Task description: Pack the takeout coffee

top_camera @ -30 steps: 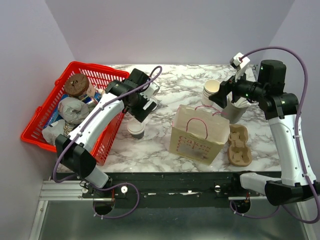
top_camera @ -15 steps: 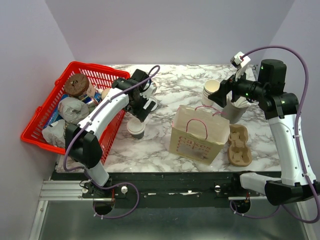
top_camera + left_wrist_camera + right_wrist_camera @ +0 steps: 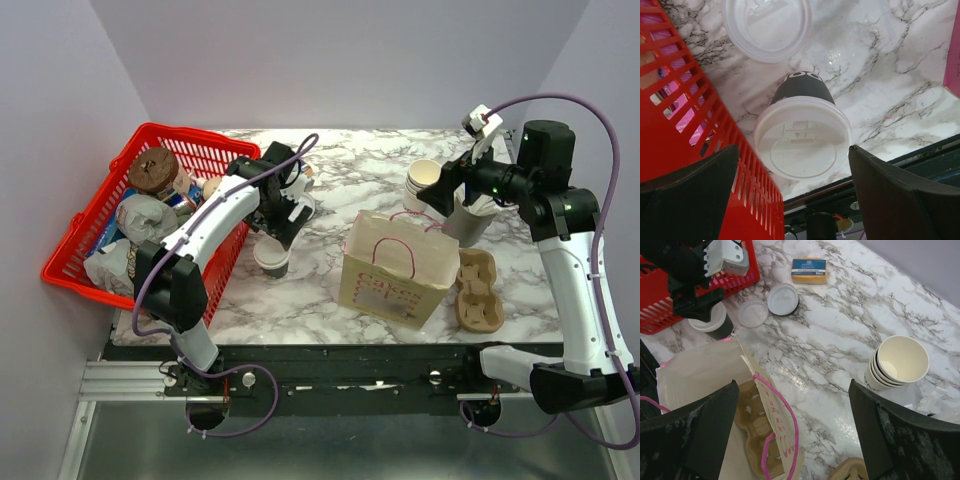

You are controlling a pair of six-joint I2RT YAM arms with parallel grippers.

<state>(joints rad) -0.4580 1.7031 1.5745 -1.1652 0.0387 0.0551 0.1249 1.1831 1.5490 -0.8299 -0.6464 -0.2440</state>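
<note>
Elbow drawn in since a second ago, the left gripper [image 3: 795,182] is hanging over the lidded takeout coffee [image 3: 802,137], which is standing just right of the red basket [image 3: 670,125], fingers apart to straddle it. The right gripper [image 3: 440,195], fingers apart, is waiting above the paper bag [image 3: 395,265].

Marble table [image 3: 290,300] with red basket [image 3: 675,135], lidded coffee cup [image 3: 801,145], paper bag [image 3: 395,275], cardboard carrier [image 3: 478,290].

Left arm [image 3: 200,232] bends inward, left pincer [image 3: 794,150] pointing down, jaws wide apart. Right arm [image 3: 577,275] stands tall far right, right pincer [image 3: 793,385] equally wide, seemingly tilted down-left.
</note>
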